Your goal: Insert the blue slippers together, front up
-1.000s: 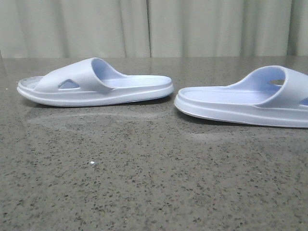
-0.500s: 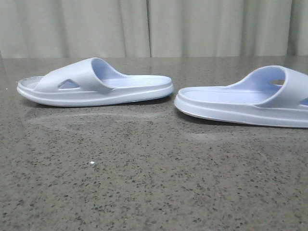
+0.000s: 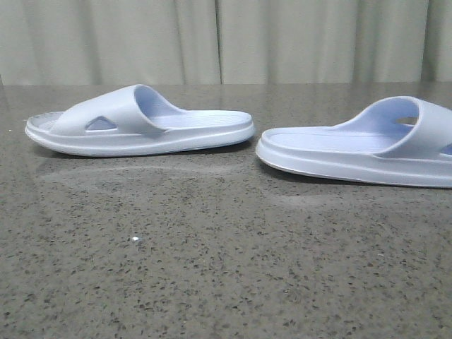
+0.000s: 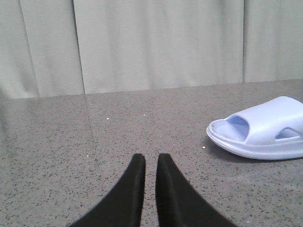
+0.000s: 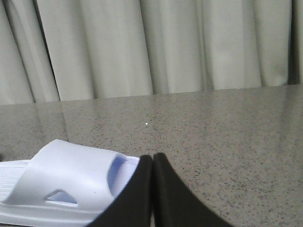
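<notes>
Left gripper (image 4: 146,163) is held low over the table (image 4: 71,142), fingers nearly together, empty; one slipper (image 4: 260,130) lies well off to its side, toe end facing the camera. Right gripper (image 5: 152,163) is closed, empty, with the other slipper (image 5: 61,189) just beside it. Both slippers lie sole-down, heel to heel, apart, likely staged for pickup. No writing is legible.

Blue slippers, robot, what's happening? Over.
Left claw shut, empty. Right claw shut, empty. Pale blue foam slippers apart, heel to heel on speckled table. Nothing blocking.
</notes>
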`<move>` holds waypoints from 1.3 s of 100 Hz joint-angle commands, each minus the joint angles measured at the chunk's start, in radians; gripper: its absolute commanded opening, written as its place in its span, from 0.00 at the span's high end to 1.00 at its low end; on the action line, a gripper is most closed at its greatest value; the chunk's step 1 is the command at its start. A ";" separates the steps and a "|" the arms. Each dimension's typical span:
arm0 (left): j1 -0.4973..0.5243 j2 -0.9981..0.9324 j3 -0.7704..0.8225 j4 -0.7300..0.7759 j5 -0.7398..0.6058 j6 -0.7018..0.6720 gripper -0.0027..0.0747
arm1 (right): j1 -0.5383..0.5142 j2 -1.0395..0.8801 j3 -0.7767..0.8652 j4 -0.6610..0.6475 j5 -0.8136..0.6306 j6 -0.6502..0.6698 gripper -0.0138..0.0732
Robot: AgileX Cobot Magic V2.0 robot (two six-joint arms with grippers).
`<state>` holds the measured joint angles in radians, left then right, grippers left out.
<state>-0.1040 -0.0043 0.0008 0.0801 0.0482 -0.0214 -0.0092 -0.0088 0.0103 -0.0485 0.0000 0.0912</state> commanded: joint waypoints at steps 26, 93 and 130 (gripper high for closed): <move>0.001 -0.028 0.006 -0.207 -0.132 -0.010 0.95 | -0.005 -0.023 -0.007 -0.009 -0.050 -0.002 0.96; 0.001 0.310 -0.582 -0.605 0.328 -0.010 0.95 | -0.005 0.188 -0.505 0.186 0.433 -0.001 0.96; 0.001 0.537 -0.707 -0.634 0.447 -0.010 0.94 | -0.005 0.385 -0.642 0.275 0.560 -0.001 0.96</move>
<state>-0.1040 0.4976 -0.6718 -0.5264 0.5394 -0.0231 -0.0092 0.3421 -0.5959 0.2054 0.6219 0.0934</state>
